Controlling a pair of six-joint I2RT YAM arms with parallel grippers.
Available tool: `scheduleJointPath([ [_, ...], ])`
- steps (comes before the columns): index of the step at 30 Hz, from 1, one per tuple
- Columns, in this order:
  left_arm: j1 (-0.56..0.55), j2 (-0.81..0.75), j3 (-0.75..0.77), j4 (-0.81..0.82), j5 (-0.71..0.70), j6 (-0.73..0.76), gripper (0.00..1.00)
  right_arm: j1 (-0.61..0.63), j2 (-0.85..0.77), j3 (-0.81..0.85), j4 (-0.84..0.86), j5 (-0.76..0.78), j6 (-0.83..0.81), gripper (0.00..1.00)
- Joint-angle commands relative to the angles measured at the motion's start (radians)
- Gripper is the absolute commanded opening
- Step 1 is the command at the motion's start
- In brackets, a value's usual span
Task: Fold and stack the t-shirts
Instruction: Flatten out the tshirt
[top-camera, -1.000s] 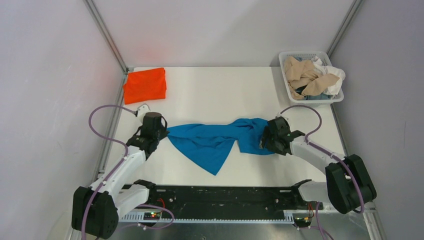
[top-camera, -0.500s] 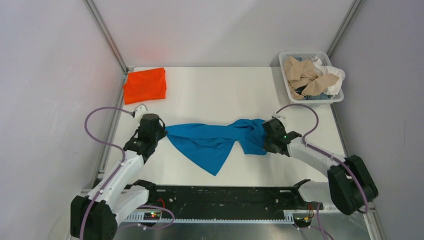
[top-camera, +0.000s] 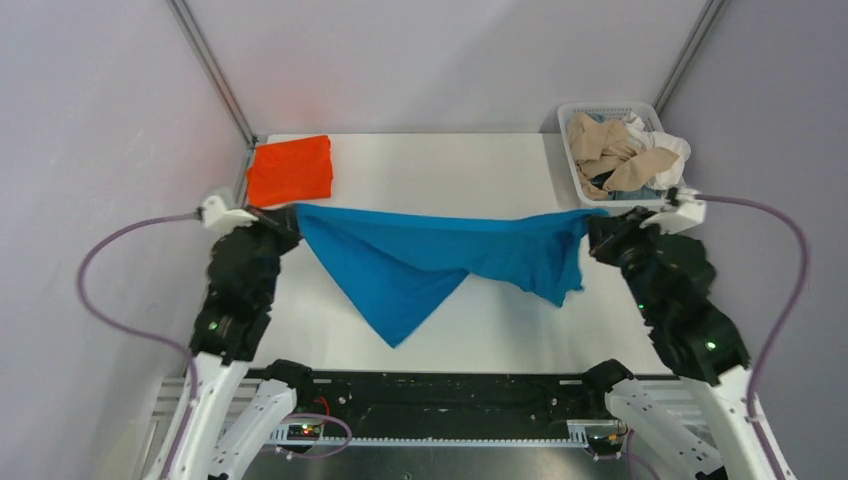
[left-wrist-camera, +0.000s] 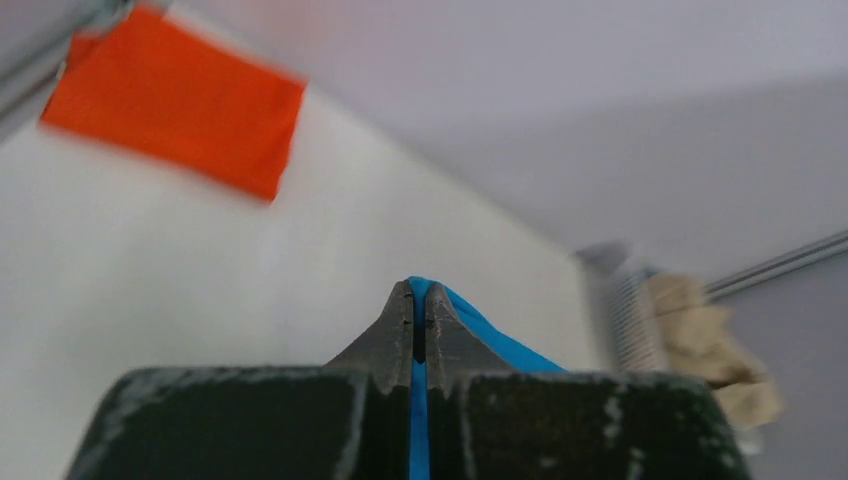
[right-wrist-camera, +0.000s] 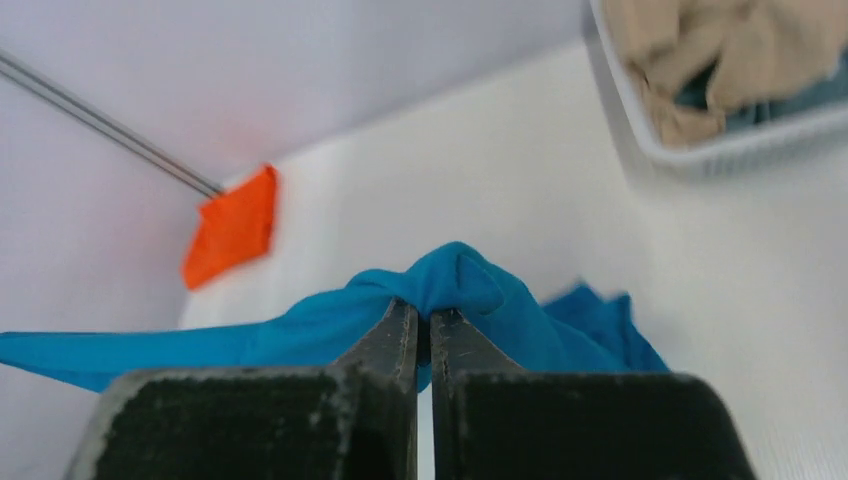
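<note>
A bright blue t-shirt (top-camera: 430, 255) hangs stretched above the table between both arms, its lower part drooping to a point near the front. My left gripper (top-camera: 288, 214) is shut on the shirt's left end; in the left wrist view blue cloth (left-wrist-camera: 480, 330) is pinched between the closed fingers (left-wrist-camera: 396, 335). My right gripper (top-camera: 596, 220) is shut on the right end, where bunched blue cloth (right-wrist-camera: 460, 280) sits at the fingertips (right-wrist-camera: 400, 330). A folded orange t-shirt (top-camera: 291, 169) lies at the back left corner. Beige (top-camera: 610, 150) and white (top-camera: 668, 148) t-shirts lie crumpled in the basket.
The white plastic lattice basket (top-camera: 575, 115) stands at the back right corner of the white table (top-camera: 440, 170). Grey walls with metal frame rails (top-camera: 210, 70) close in the sides. A black rail (top-camera: 440, 395) runs along the near edge between the arm bases.
The right gripper has closed on the blue shirt. Both arms have risen and moved apart, lifting the shirt off the table and stretching it out between them.
</note>
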Motion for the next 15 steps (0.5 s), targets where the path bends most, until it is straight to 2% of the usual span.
scheduleJointPath([
  [1, 0.005, -0.113, 0.204, 0.021, -0.009, 0.059, 0.0, -0.007, -0.015, 0.223, 0.019, -0.031, -0.108, 0.0],
  [6, 0.005, -0.214, 0.373, 0.016, 0.004, 0.077, 0.0, -0.007, -0.003, 0.416, 0.057, -0.183, -0.134, 0.0],
  [10, 0.006, -0.236, 0.534, 0.001, 0.082, 0.102, 0.0, -0.008, 0.009, 0.56, 0.076, -0.398, -0.135, 0.0],
  [15, 0.005, -0.234, 0.673, -0.032, 0.16, 0.115, 0.0, -0.017, 0.059, 0.788, 0.06, -0.529, -0.12, 0.0],
])
